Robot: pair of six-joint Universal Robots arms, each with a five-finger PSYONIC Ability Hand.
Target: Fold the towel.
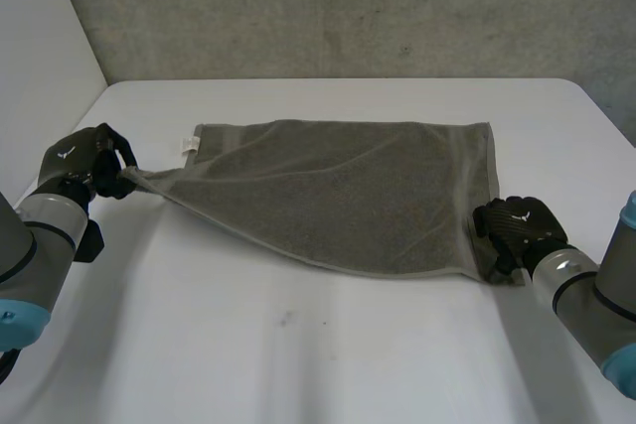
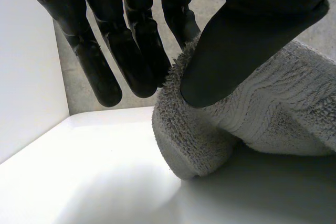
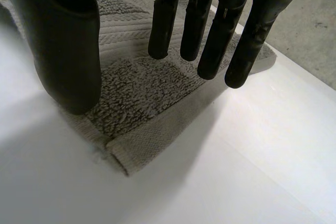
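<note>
Left hand raised at left, thumb pinching towel against fingers. Right hand palm-down, fingers straight, thumb spread apart.

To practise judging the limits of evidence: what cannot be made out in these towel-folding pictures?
Head view: any writing on the small white label at the grey terry towel's far corner, too small.
Head view: the towel's near corner, partly under the black right hand.
Left wrist view: most of the towel, cut off by the edge beyond the black left hand.
</note>
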